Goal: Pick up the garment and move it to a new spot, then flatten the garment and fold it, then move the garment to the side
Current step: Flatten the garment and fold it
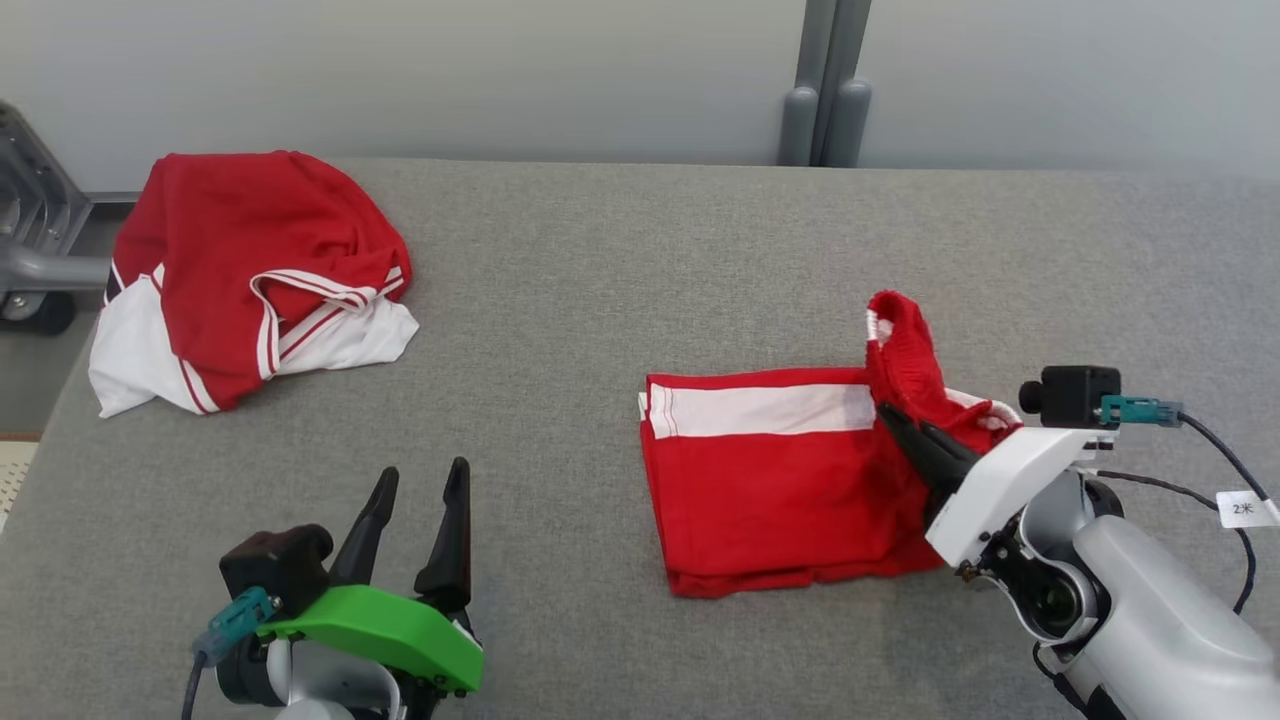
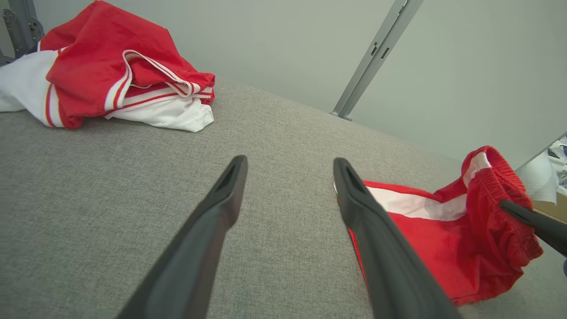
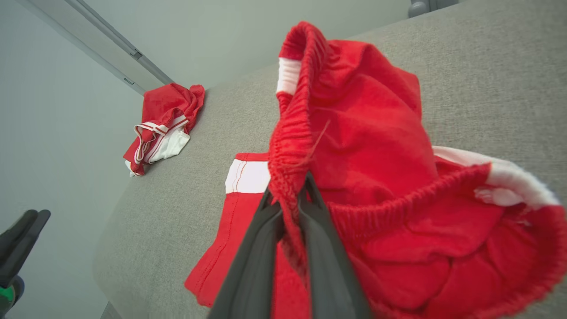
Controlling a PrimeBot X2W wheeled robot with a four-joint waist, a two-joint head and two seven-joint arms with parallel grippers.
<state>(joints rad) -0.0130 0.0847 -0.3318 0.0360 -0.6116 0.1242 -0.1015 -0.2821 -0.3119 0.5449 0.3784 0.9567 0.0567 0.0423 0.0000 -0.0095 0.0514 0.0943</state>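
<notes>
Gripped the elastic waistband of the red shorts, half folded right of centre on the grey bench, in the closed right hand — left hand spread wide, empty, nearer the front — and risked dragging the layers askew should the pinch slip.

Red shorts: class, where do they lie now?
In the head view, the red shorts lie right of centre on the grey table, their waistband pinched by the right gripper.
</notes>
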